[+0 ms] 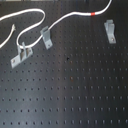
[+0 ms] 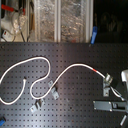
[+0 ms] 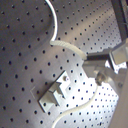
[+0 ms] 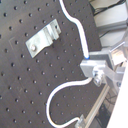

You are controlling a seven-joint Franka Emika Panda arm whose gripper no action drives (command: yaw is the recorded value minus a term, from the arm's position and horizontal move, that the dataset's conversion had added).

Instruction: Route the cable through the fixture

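Note:
The white cable (image 2: pixel 42 59) loops over the black pegboard, with its red band (image 2: pixel 96 71) near the second exterior view's right; the band also shows in the first exterior view (image 1: pixel 93 13). Three metal fixtures stand on the board (image 1: pixel 22 54) (image 1: pixel 46 36) (image 1: pixel 109 30). My gripper (image 2: pixel 120 95) is at the second exterior view's right edge, beside the right fixture (image 2: pixel 106 82). In both wrist views the gripper (image 4: pixel 95 70) (image 3: pixel 95 67) is shut on the cable (image 4: pixel 85 42) (image 3: pixel 54 30), a short way from that fixture (image 4: pixel 44 37) (image 3: pixel 54 94). The gripper is out of the first exterior view.
The pegboard (image 1: pixel 75 90) spreads wide toward the front of the first exterior view. Clear storage bins (image 2: pixel 60 20) and clutter stand behind the board's far edge. A dark arm part (image 2: pixel 107 105) lies low at the second exterior view's right.

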